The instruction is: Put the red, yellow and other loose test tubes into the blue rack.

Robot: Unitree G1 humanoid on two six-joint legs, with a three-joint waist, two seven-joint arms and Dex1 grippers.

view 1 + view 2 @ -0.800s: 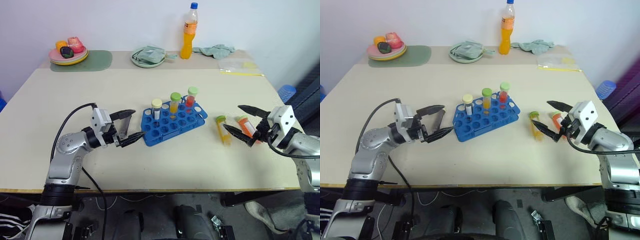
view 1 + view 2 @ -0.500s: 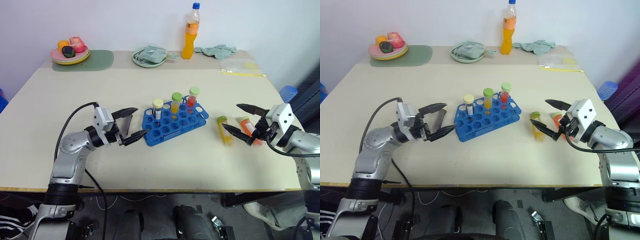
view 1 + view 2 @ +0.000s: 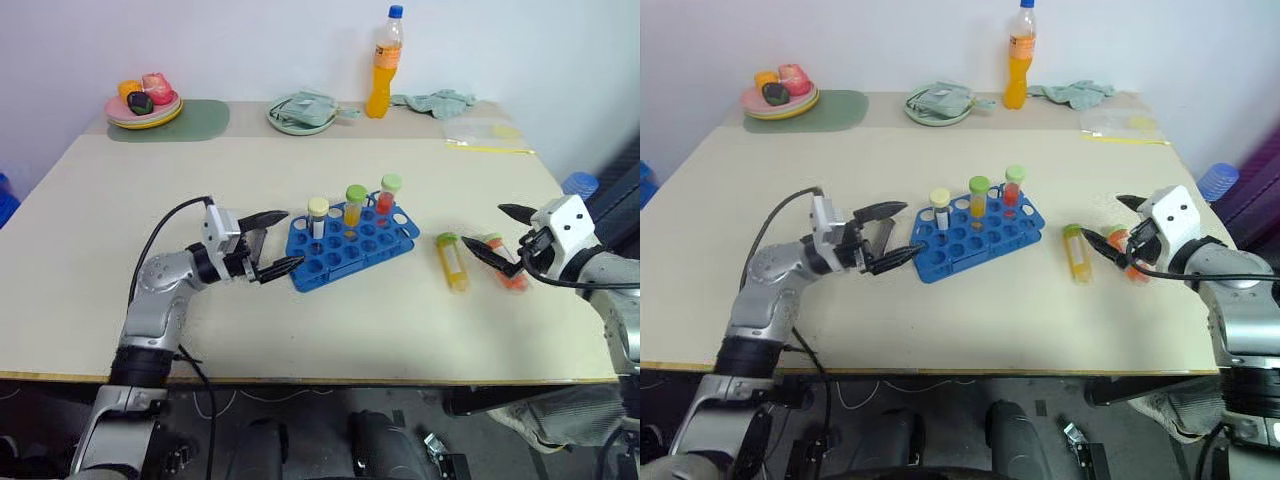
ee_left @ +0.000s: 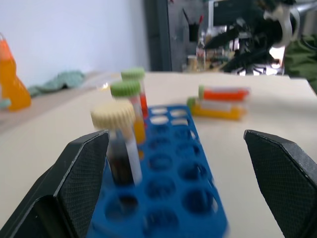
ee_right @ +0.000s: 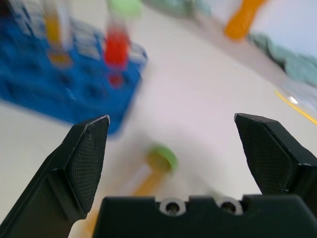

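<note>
Test tubes are split between rack and table. From the left eye view, three stand upright in the blue rack (image 3: 350, 241) near the middle of the table (image 3: 300, 330): a cream-capped dark tube (image 3: 317, 216), a green-capped yellow tube (image 3: 353, 205) and a green-capped red tube (image 3: 387, 194), in a row along the rack's far side. Two more lie flat on the table to the rack's right: a loose yellow tube (image 3: 451, 262) with a green cap and, just beyond it, a loose orange tube (image 3: 503, 263). The left hand (image 3: 272, 243) sits just beside the rack's left end, fingers spread wide, empty. The right hand (image 3: 510, 243) hovers over the loose orange tube, fingers likewise spread, gripping nothing. At the table's far edge stand an orange drink bottle (image 3: 382, 66), a plate of fruit (image 3: 144, 101) on a green mat, a dish holding a cloth (image 3: 301, 110) and another cloth (image 3: 434, 100).

The right eye view shows the same layout.

In the left wrist view, the left hand's two fingers (image 4: 79, 173) stand far apart with the rack between them, the cream-capped tube nearest; the two loose tubes lie past the rack.

In the right wrist view, the right hand's fingers (image 5: 86, 153) are wide apart, a green-capped tube lying on the table between them, the rack beyond.
</note>
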